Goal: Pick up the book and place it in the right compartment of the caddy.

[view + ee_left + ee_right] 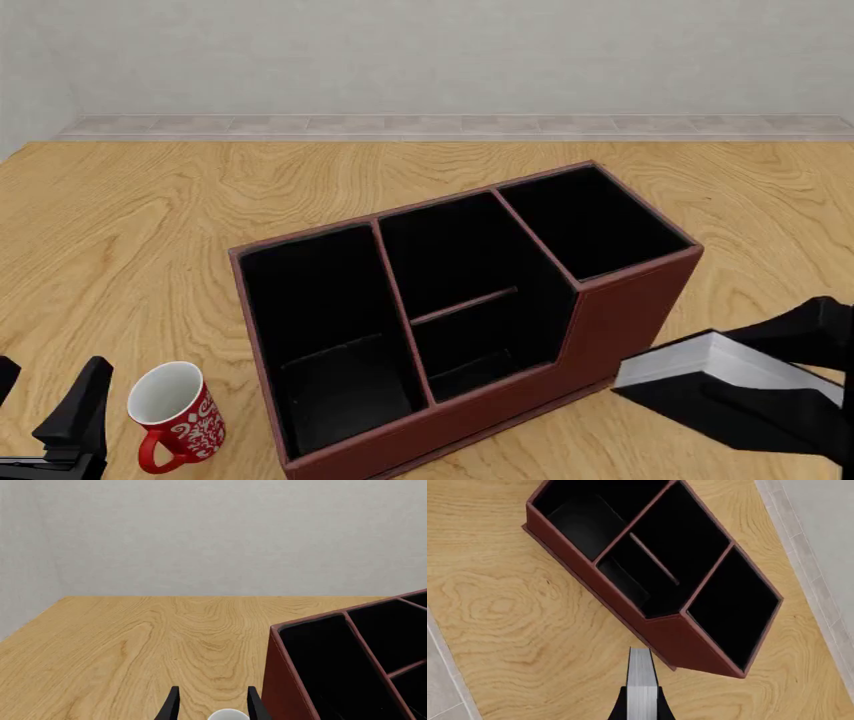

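Lower left of the front view: left gripper parted, empty, beside mug. Caddy centre. Lower right: book clamped by right gripper, raised beside right compartment. Risk judged: book clipped on maroon wall, or dropped into middle section.

Left tool cropped by frame edge

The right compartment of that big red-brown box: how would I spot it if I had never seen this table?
Find the large dark red-brown rectangular caddy with black lining in the middle of the wooden table. Its right compartment is the end well nearest the black-covered book with white page edges held by the right gripper. It is an oblong section, with full-height walls and no crossbar.
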